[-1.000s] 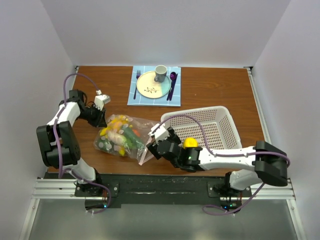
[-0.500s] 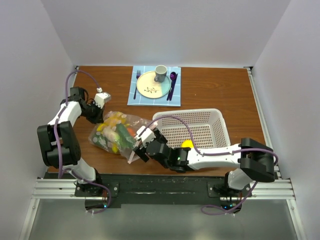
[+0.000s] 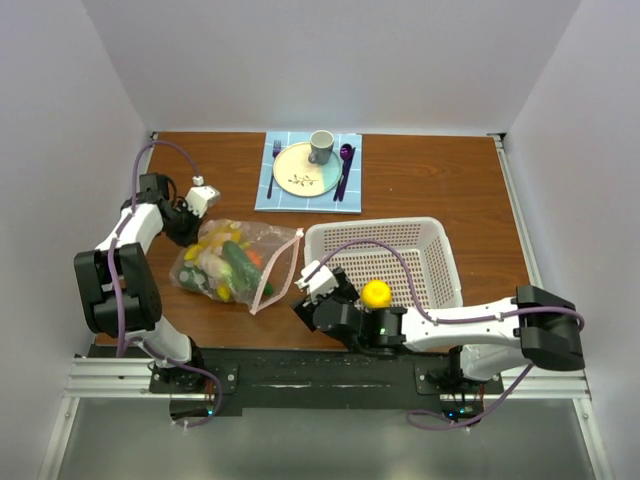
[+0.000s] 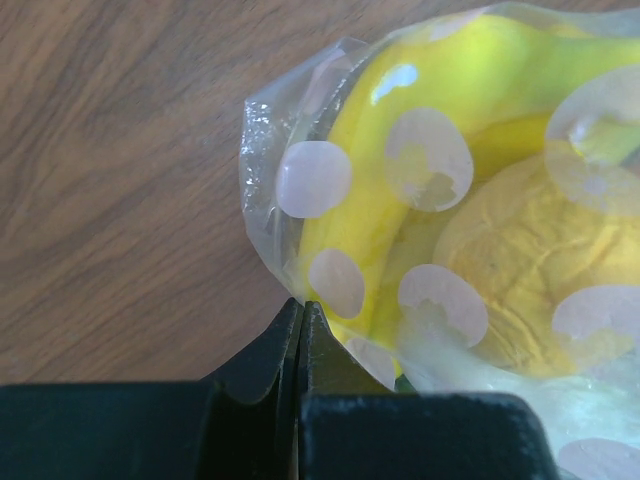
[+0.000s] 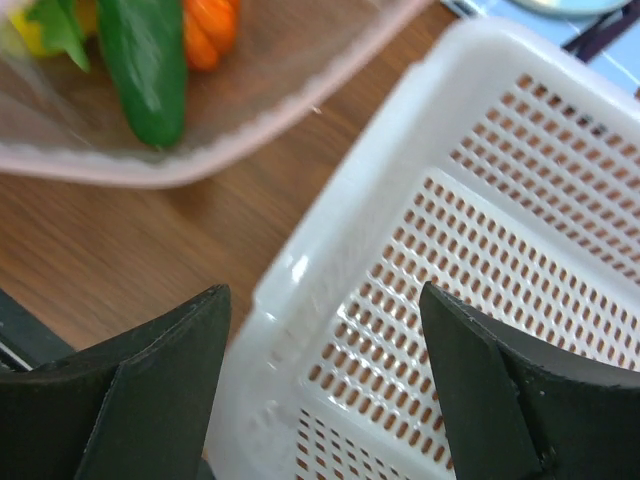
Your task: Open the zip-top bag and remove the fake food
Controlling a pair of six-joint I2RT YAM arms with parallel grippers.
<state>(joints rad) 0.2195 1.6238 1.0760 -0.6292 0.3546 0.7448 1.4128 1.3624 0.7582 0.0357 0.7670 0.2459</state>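
Note:
The zip-top bag (image 3: 232,265) lies left of centre, its pink zipper strip (image 3: 277,272) facing the right arm. Inside are fake food pieces: a green cucumber (image 3: 240,264), an orange piece (image 5: 208,28) and a yellow banana (image 4: 420,130). My left gripper (image 3: 190,222) sits at the bag's far left end, jaws shut on its plastic edge (image 4: 262,215). My right gripper (image 3: 312,285) stands open over the near left corner of the white basket (image 3: 440,225), holding nothing. A yellow lemon (image 3: 376,293) lies in the basket.
A blue placemat (image 3: 350,195) at the back holds a plate (image 3: 303,170), a cup (image 3: 321,146) and cutlery. In the right wrist view the basket's rim (image 5: 330,230) fills the space between the fingers. White walls close in both sides.
The left gripper closed on the bag's end. The right gripper left the pink strip and drew back right to the basket corner. The bag slid left.

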